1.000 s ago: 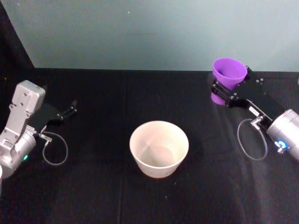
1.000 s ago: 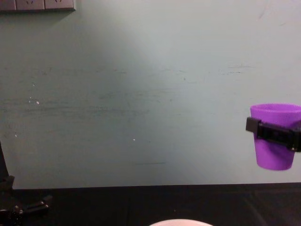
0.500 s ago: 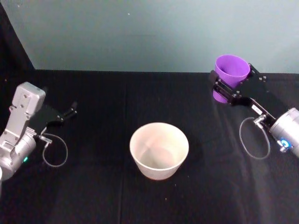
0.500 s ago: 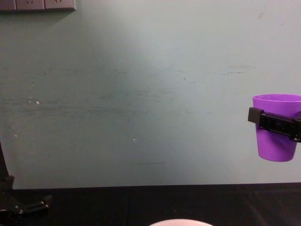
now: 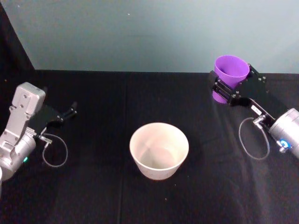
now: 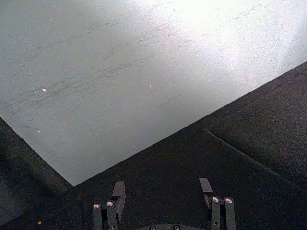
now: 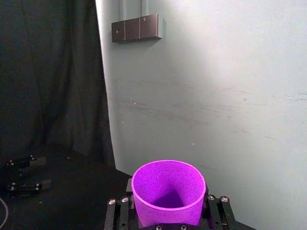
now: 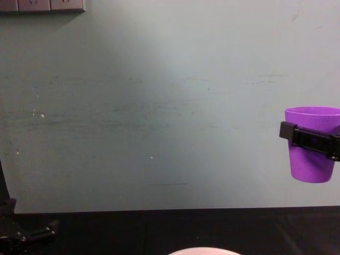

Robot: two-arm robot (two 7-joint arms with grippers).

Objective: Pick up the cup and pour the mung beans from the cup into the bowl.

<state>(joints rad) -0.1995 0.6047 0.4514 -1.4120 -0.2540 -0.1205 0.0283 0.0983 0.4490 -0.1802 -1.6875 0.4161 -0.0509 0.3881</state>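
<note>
I read this as a robotics lab test bench, not a lived-in room. The table (image 5: pixel 93 196) I work over is draped in plain black cloth and backed by a bare, scuffed, pale green wall (image 8: pixel 159 106). A row of grey wall plates (image 7: pixel 136 28) sits high on it, and a dark curtain (image 7: pixel 48 72) closes off one side. The left gripper (image 5: pixel 73 108) and right gripper (image 5: pixel 233 81), black metal with exposed screws, reach in from either side. The props are lab-plain: a plastic cup (image 5: pixel 230 69) and a bowl (image 5: pixel 159 169).
</note>
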